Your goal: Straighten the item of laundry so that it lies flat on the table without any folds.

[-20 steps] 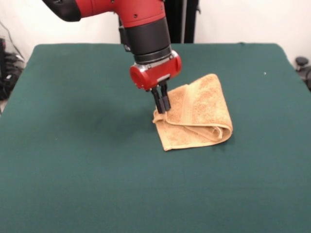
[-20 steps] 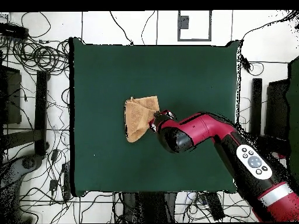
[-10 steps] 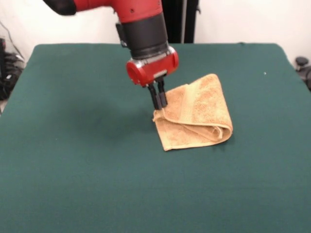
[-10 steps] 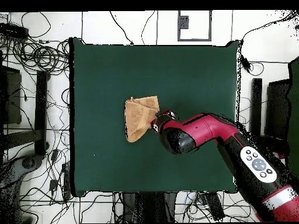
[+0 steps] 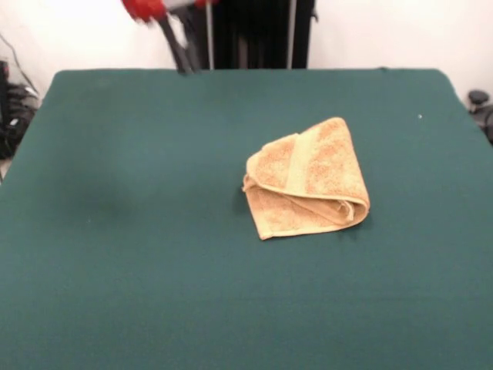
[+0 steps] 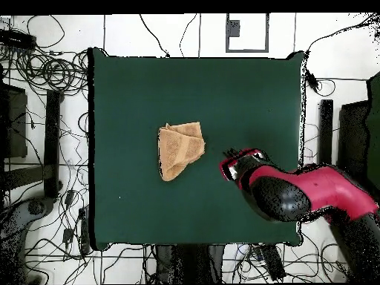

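Gripper (image 5: 182,58) raised high near the table's far edge in the front view, blurred — open or clenched cannot be told; carries nothing, well apart from the cloth. Tan, golden-brown terry towel (image 5: 306,179) lying right of centre on the large dark green felt-topped table (image 5: 115,254), doubled into a rough triangle, upper layer folded over lower, rolled fold along its near right side. Task judged barely begun — unfolding of all layers left. Bare green felt on every side of towel (image 6: 180,149); table edges well away, ample room for spreading.

Red arm (image 6: 326,194) with black rounded joint and red wrist housing.
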`<state>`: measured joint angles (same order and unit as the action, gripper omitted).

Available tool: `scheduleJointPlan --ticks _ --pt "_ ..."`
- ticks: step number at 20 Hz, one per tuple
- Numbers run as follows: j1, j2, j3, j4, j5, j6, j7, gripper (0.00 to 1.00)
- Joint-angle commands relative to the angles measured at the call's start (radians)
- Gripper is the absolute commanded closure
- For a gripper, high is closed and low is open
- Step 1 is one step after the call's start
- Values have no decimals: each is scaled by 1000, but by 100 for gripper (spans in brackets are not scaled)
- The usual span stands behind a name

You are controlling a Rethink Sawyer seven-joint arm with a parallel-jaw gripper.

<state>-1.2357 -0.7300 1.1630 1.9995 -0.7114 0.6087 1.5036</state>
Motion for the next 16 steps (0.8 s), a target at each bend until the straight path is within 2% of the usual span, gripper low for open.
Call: scheduleJointPlan --ticks 1,4,5,8,12,16 --pt "-121 -201 326 166 185 269 -433 100" --pt "-203 -215 441 180 226 321 -441 100" --pt "-196 -203 432 179 208 303 -422 100" --pt "-99 -159 306 180 73 201 -322 100" --pt "-53 -135 261 169 46 199 -283 100" --pt "14 -89 170 141 -48 156 -238 100"
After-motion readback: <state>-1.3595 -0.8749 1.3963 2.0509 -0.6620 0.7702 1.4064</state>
